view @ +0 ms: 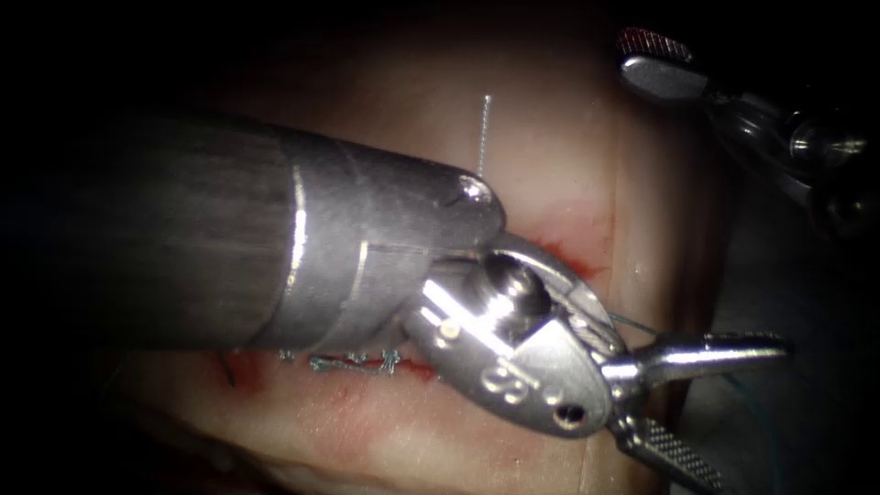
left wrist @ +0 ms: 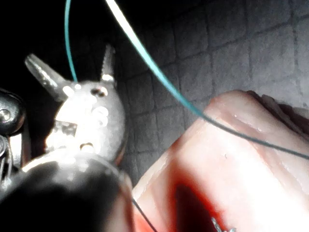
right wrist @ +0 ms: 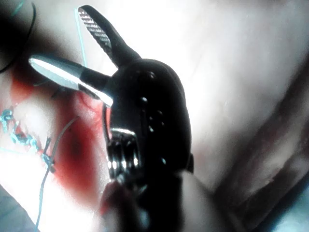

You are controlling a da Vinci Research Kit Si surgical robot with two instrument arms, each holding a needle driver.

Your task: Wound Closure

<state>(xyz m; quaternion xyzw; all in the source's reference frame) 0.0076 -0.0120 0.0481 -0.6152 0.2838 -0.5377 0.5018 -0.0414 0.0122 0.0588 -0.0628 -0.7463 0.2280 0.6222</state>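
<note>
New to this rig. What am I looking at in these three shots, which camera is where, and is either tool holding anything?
This is a surgical research robot practising stitches on pork belly, called the tissue. The endoscope view looks down on the cut. The big metal shaft across it ends in the left tool, jaws spread open, holding nothing. The right tool sits at the upper right edge, away from the cut.

The other two views come from small cameras riding on each arm. The left wrist view shows the left tool open, with teal thread running past it. The right wrist view shows the right tool open and empty above the tissue.

Finished stitches lie along the cut, with red fluid around it. I cannot make out the needle.
</note>
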